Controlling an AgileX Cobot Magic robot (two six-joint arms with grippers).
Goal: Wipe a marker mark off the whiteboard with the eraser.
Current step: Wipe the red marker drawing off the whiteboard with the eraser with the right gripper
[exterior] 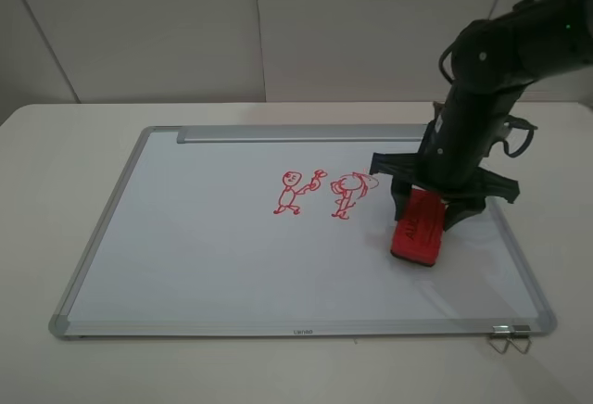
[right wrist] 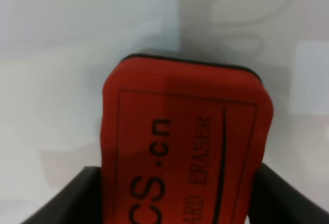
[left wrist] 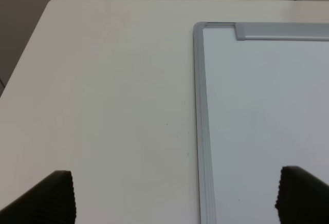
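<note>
The whiteboard [exterior: 204, 246] lies flat on the table. The marker mark [exterior: 291, 193], a small red stick figure with a round head and one arm reaching to a blob, is drawn near the board's middle. My right gripper [exterior: 428, 206] is shut on the red eraser [exterior: 419, 228], which is low over the board's right part, well to the right of the mark. In the right wrist view the eraser [right wrist: 185, 147] fills the space between the dark fingers [right wrist: 77, 198]. My left gripper [left wrist: 175, 198] is open over bare table beside the whiteboard's frame [left wrist: 199, 106].
A second red figure with a scribbled hat-like head [exterior: 350, 193] stands between the mark and the eraser. The silver tray strip [exterior: 296, 132] runs along the board's far edge. A wire clip [exterior: 508, 339] sits at the near right corner. The white table [exterior: 56, 163] surrounds the board.
</note>
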